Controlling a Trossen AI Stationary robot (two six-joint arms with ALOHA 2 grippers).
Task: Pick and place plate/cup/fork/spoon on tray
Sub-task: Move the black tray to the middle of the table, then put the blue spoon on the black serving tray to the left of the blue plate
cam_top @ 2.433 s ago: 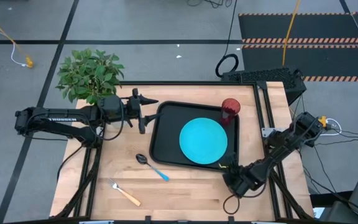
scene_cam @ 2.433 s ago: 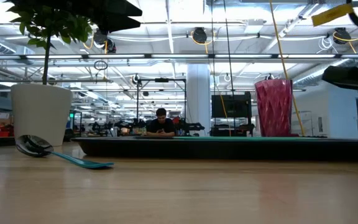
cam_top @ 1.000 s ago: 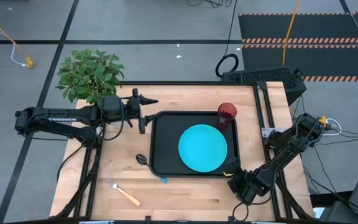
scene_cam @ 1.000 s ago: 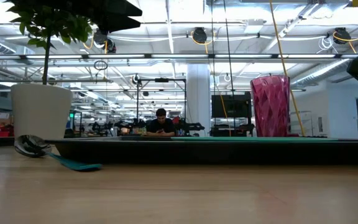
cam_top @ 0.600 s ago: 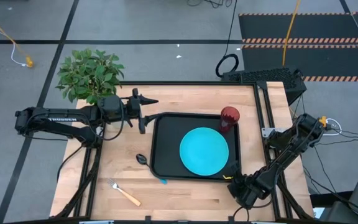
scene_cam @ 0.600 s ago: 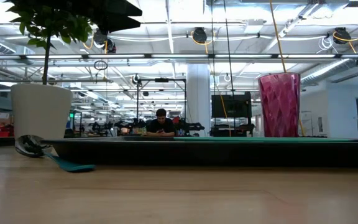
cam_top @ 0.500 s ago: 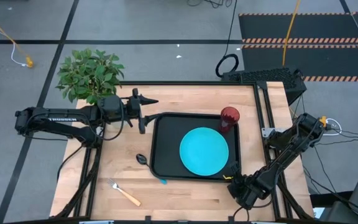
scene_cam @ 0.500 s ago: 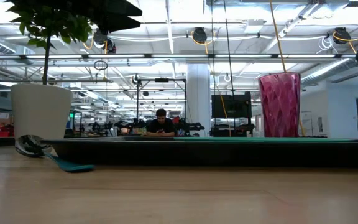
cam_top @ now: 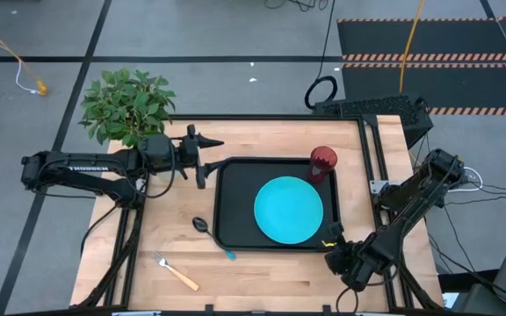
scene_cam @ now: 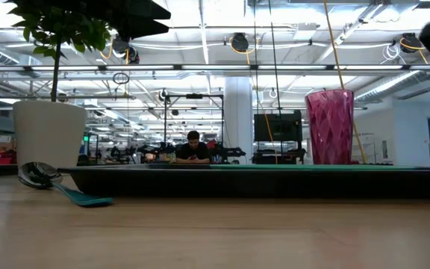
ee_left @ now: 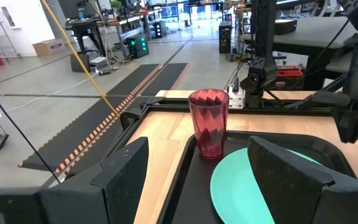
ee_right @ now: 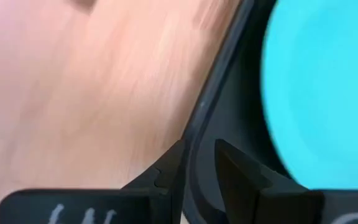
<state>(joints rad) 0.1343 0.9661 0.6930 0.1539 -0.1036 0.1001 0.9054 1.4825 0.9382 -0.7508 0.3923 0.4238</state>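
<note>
The black tray (cam_top: 235, 175) lies in the middle of the table. On it are the turquoise plate (cam_top: 288, 209) and, upright at its far right corner, the red cup (cam_top: 321, 162) (ee_left: 208, 121). The spoon (cam_top: 202, 226) lies at the tray's near left corner, its blue handle (scene_cam: 80, 196) against or under that corner. The fork (cam_top: 176, 272) lies near the front edge at the left. My right gripper (cam_top: 330, 244) hovers just above the tray's near right corner. My left gripper (cam_top: 202, 160) hovers open and empty at the tray's far left corner. My right gripper is above the tray's raised rim (ee_right: 199, 140) at the near right corner, holding nothing. The fingers come from the table's near right side. The tray lies flat on the table.
A potted green plant (cam_top: 128, 105) stands at the far left corner, behind my left arm. Bare wood lies near the front edge between the fork and my right gripper. In the low view a person (scene_cam: 193, 146) sits in the room far behind the table.
The tray, with plate and cup on it, has shifted a little toward the table's front edge, pulled by my right gripper. The fork has stayed in place; the spoon has been nudged a little. My left arm has kept still.
</note>
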